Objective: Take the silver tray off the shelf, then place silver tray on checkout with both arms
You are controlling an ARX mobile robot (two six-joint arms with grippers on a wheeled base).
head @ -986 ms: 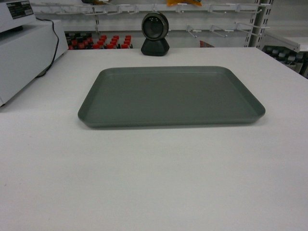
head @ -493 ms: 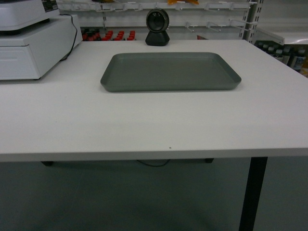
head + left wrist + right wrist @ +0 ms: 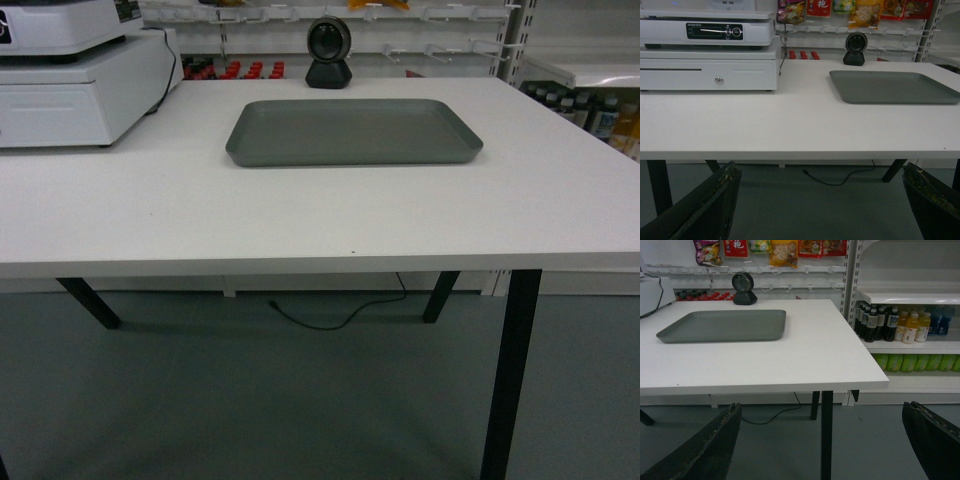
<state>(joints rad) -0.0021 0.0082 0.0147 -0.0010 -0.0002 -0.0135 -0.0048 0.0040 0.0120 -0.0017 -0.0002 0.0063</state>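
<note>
Floor of grey concrete (image 3: 250,400) lies nearest, with a thin black cable (image 3: 340,315) on it under the tabletop. In both wrist views the black jaws stand wide apart at the bottom corners, so the left gripper (image 3: 820,210) and the right gripper (image 3: 820,450) hold nothing, well apart from the tray. Above is the plain white flat tabletop (image 3: 300,220) on black legs. The large flat matte grey-silver tray (image 3: 352,132) rests flat on its far half, near the middle. To its left stands a white cash register box (image 3: 70,85). Behind the tray stands a small round black scanner (image 3: 328,52), and further back are white store shelves with bottles (image 3: 900,322).
</note>
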